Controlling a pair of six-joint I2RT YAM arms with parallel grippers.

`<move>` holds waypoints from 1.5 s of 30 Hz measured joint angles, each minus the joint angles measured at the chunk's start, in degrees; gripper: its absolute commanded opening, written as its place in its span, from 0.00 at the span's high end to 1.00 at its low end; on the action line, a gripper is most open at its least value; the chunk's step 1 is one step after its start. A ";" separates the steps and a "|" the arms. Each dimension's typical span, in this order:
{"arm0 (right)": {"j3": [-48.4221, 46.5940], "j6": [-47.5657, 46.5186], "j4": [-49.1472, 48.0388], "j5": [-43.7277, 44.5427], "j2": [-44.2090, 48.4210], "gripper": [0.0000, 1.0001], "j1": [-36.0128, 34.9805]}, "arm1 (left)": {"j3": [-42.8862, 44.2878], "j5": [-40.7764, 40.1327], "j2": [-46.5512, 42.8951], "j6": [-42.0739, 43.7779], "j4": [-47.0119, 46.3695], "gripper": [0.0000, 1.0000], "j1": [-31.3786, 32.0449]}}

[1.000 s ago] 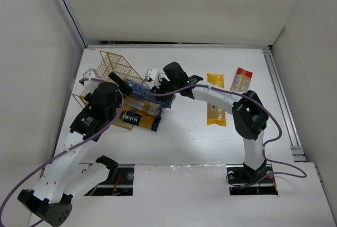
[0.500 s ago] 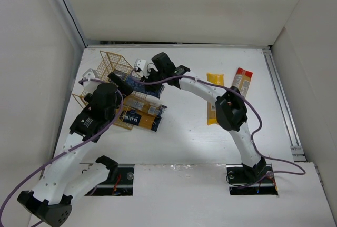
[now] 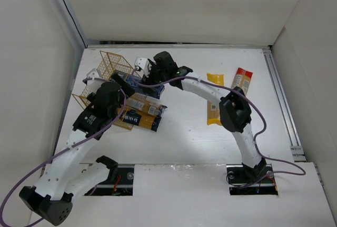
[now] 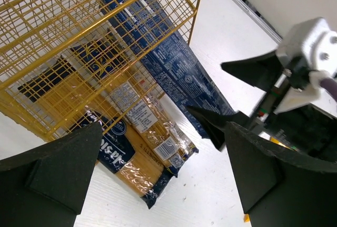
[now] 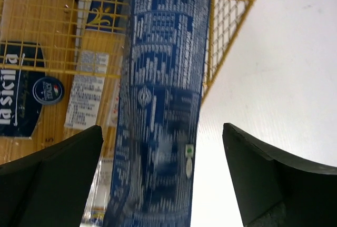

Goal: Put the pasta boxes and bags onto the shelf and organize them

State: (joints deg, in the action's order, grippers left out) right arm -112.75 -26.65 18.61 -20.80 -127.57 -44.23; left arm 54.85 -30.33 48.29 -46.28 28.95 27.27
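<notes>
We saw right gripper [image 5: 162, 127] spread apart, straddling the long dark blue pasta box [image 5: 166, 53], which sat partly inside the golden wire-mesh rack [image 5: 231, 6] beside two yellow dark-labelled packs [image 4: 137, 164]; left gripper [image 4: 163, 127] was spread apart too. Only the top view showed plain yellow bag [image 3: 214, 103] and red-and-clear bag [image 3: 242, 79] outside the rack.

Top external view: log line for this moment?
right gripper open over dark blue box | left gripper open beside shelf | labelled yellow packs partly shelved | yellow bag, red-and-clear bag unshelved

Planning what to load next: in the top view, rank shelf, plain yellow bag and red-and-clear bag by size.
Shelf
Plain yellow bag
Red-and-clear bag
The right arm hides part of both bags: their order is unsure.
</notes>
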 measured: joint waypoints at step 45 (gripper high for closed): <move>56.30 34.12 -3.56 26.97 29.81 1.00 23.50 | -1.86 3.15 -0.44 -0.31 0.63 0.00 0.00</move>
State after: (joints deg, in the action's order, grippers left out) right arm -56.45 7.46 15.05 6.17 -97.76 -20.73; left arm 52.99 -27.18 47.86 -46.59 29.58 27.27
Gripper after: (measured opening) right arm 0.370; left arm 0.997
